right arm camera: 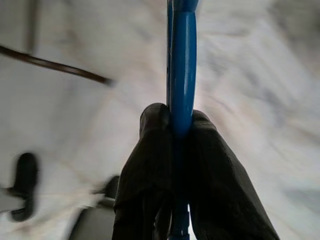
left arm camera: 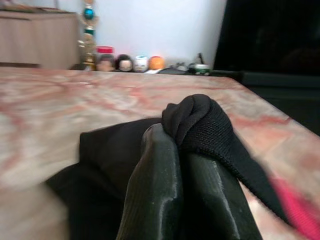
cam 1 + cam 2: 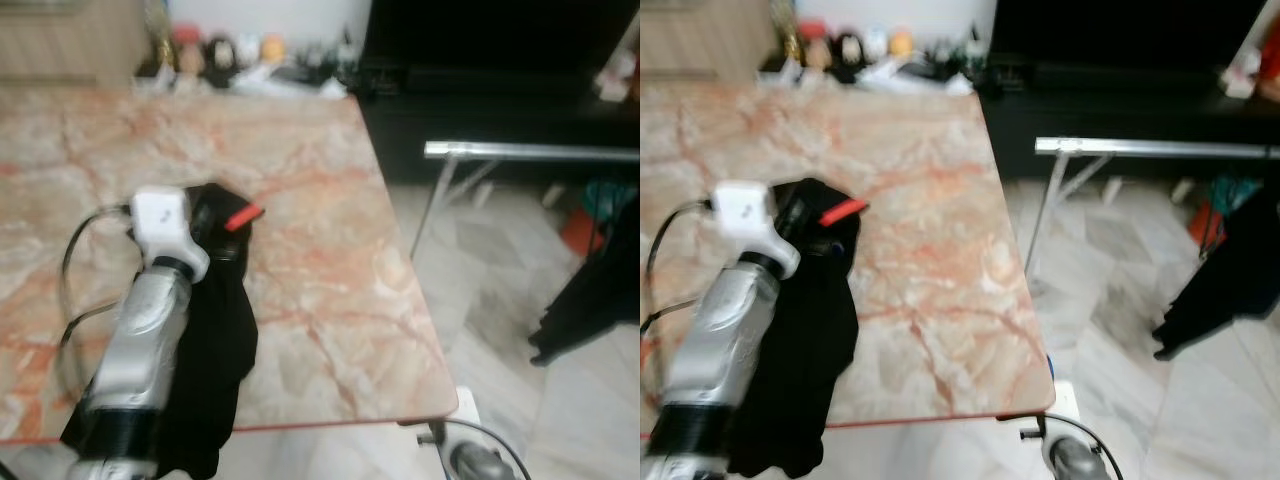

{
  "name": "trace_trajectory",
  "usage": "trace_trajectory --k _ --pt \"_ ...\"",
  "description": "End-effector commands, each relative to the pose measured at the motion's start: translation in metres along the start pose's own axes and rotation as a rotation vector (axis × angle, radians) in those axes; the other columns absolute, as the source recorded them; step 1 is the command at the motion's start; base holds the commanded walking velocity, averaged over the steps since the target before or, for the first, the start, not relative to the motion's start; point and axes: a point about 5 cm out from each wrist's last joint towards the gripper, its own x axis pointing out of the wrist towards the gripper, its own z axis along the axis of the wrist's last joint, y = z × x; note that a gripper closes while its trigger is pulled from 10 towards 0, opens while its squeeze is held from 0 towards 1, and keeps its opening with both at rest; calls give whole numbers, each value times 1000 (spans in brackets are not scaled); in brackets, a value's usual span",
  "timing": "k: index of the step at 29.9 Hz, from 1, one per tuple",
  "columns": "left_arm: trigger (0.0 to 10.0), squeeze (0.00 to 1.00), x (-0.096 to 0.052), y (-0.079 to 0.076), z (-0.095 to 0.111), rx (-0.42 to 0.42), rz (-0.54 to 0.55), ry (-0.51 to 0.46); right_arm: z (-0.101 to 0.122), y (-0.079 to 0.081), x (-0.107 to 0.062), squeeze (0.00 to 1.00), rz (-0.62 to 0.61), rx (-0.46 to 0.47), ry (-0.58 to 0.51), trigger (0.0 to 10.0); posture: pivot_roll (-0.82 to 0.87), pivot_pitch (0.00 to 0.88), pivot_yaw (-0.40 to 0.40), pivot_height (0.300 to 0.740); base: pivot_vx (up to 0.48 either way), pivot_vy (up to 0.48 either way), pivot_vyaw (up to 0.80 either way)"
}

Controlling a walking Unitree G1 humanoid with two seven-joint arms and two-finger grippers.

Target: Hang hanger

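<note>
Clearly, left gripper [image 2: 180, 150], pressed together on black garment [image 3: 215, 340] atop the table [image 3: 330, 280], may drag it off the edge. Right of the table, the rail [image 3: 530, 152] waits; right gripper [image 1: 176, 130] pinches blue hanger [image 1: 183, 65], which could twist and slip.

You are looking at a lived-in room of a home. The landmark is a marble-patterned table [image 3: 330, 280] with rounded corners. At its far edge, against a white wall [image 2: 165, 25], stand small figurines and jars [image 3: 215, 52]; a wooden cabinet [image 2: 37, 42] sits beside them. Past the table's far right corner is a dark unit [image 3: 480, 60]. Right of the table, pale marble floor tiles [image 3: 500, 290] carry a metal clothes rail [image 3: 530, 152] with dark garments [image 3: 595, 290].
</note>
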Motion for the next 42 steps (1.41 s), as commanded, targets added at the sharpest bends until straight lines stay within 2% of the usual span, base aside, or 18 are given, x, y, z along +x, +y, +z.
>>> trace_trajectory --k 1,3,5,6,7,8,14,16,22,31,34,37,42 --pt "10000 0 -5 -18 15 -23 -79 -38 -4 -4 -1 0 -8 -2 14 10000 101 0 -50 740 0 0 0" --pt "10000 0 -14 -22 14 -9 -98 -5 -4 -4 -1 0 -7 -4 14 10000 101 0 -50 740 0 0 0" --pt "10000 0 -24 -24 5 9 -106 50 -4 -4 -1 0 -4 -5 15 10000 99 0 -48 740 0 0 0" --pt "10000 0 -24 -24 5 9 -106 50 -4 -4 -1 0 -4 -5 15 10000 99 0 -48 740 0 0 0" --pt "10000 753 -27 -26 2 14 -110 67 -4 -4 -1 0 -4 -6 15 10000 97 0 -48 740 0 0 0" --pt "10000 1000 -31 -29 -3 18 -124 89 -4 -4 -1 0 -5 -7 15 10000 96 0 -48 740 0 0 0" --pt "10000 1000 -39 -42 -10 13 -202 185 -4 -4 -1 0 -7 -8 14 10000 95 0 -50 740 0 0 0" --pt "10000 1000 -41 -43 -15 49 -209 228 -4 -4 -1 0 -5 -10 14 10000 95 0 -50 740 0 0 0" --pt "10000 1000 -44 -43 -22 87 -212 277 -4 -4 -1 0 -4 -10 14 10000 95 0 -50 740 0 0 0" --pt "10000 1000 -58 -42 -28 145 -272 312 -4 -4 -1 0 -2 -12 14 10000 95 0 -49 740 0 0 0" --pt "10000 1000 -64 -43 -26 177 -330 320 -4 -4 -1 0 -2 -13 14 10000 95 0 -50 740 0 0 0" --pt "10000 1000 -66 -41 -24 202 -357 319 -4 -5 -1 0 -2 -14 14 10000 97 0 -51 740 0 0 0" --pt "10000 1000 -63 -31 -17 240 -331 284 -4 -5 -1 0 -1 -18 15 10000 100 0 -51 740 0 0 0"
